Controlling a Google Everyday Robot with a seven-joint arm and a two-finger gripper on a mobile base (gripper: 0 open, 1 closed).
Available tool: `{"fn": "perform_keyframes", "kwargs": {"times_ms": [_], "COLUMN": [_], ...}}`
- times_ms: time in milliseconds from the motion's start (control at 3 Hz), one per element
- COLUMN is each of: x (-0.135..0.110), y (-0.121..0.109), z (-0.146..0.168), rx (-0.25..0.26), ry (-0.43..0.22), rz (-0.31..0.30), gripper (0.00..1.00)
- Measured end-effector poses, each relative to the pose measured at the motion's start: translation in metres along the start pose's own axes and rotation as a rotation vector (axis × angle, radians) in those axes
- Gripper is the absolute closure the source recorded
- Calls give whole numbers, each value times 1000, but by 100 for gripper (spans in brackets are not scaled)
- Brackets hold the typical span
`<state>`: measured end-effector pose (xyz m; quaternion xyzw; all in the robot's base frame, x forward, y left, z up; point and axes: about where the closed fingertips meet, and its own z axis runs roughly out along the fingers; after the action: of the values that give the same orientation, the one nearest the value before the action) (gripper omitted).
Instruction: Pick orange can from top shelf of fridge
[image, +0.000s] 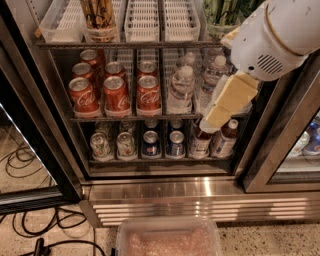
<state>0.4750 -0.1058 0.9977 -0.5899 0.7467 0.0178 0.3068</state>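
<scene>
**Item: orange can** (99, 19). A tall slim can, copper-orange with dark vertical streaks. It stands upright in the second lane from the left on the top shelf (125, 45) of the fridge (200, 189). Its long axis is vertical and its top is cut off by the upper edge of the view. Empty white lane trays (143, 20) are at its 3 o'clock, and green-striped cans (222, 14) stand beyond them.

**Item: gripper** (216, 116). A cream-coloured part, hanging in front of the middle rack's right end. It overlaps the water bottles (181, 90) and sits just above the brown bottles (224, 139). It is wide open. It carries nothing visible.

**Key relation:** the orange can lies between 10 and 11 o'clock from the gripper, one rack higher and well apart from it. The red cola cans (116, 95) lie below that line.

**Arm pose:** the white arm housing (272, 42) enters from 2 o'clock. It slants down toward 7 o'clock, so the gripper points downward, away from the top shelf.

**Judgement:** the approach has begun. The next move calls for raising the gripper, shifting it toward 10 o'clock and levelling it to meet the upright can from the front.
</scene>
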Motion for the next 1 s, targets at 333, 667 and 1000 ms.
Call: {"fn": "perform_keyframes", "kwargs": {"times_ms": [333, 667, 1000], "x": [-40, -83, -114], "y": [13, 17, 6], "z": [-1, -4, -3], "rx": [40, 93, 156], "ry": [-178, -334, -458], "rz": [102, 203, 307], "gripper": [0, 0, 0]}}
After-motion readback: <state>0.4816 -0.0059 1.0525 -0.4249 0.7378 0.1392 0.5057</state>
